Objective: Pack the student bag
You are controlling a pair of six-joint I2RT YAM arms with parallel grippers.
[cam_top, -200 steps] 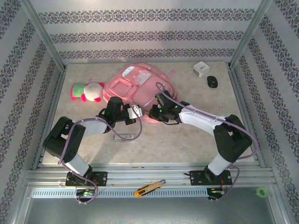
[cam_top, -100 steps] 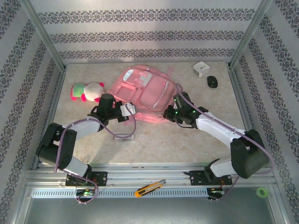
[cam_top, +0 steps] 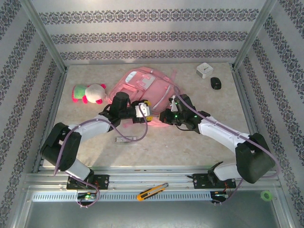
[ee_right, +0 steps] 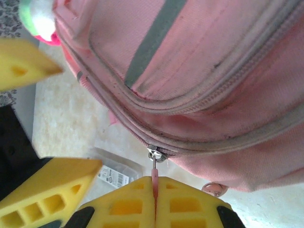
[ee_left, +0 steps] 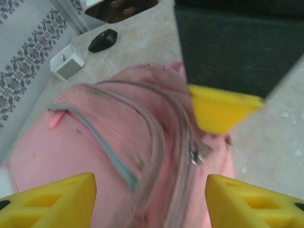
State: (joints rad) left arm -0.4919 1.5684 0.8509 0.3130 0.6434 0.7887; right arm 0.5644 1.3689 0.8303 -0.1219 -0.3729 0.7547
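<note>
Up close, right jaws tight on zip pull (ee_right: 154, 166) of student bag (ee_right: 213, 71); left jaws apart, empty.

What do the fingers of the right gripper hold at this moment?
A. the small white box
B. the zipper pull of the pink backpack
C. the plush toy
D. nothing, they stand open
B: in the right wrist view, the right gripper is shut on the thin pink zipper pull that hangs from the student bag.
</note>
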